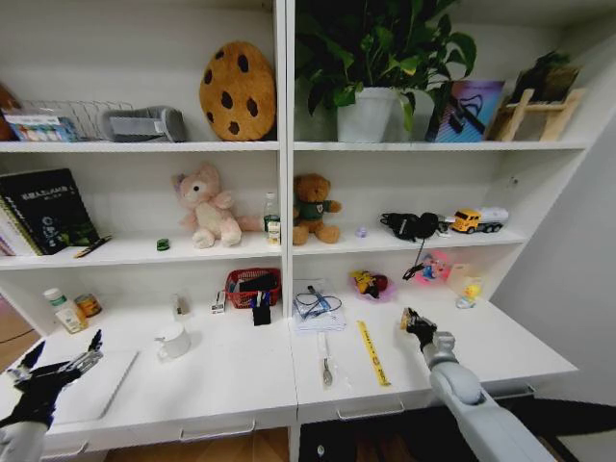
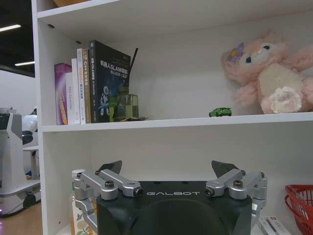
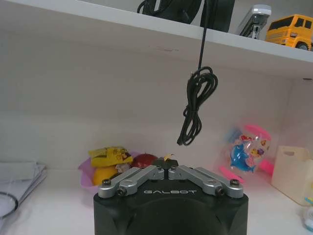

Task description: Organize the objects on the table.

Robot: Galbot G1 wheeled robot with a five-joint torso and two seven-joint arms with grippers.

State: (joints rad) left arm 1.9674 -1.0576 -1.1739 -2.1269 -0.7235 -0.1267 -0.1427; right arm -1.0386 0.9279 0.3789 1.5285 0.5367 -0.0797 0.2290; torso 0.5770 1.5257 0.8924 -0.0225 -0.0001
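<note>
Head view is showing the table (image 1: 241,380) with much left to tidy: a silver laptop (image 1: 91,385) lying at its left end, a spoon-like utensil and a yellow strip loose mid-desk, the green toy car (image 1: 163,244) sitting on the shelf. Left gripper (image 1: 60,361) is hovering spread and empty above the laptop; right gripper (image 1: 416,324) is hanging pressed together, holding a small yellowish item.
</note>
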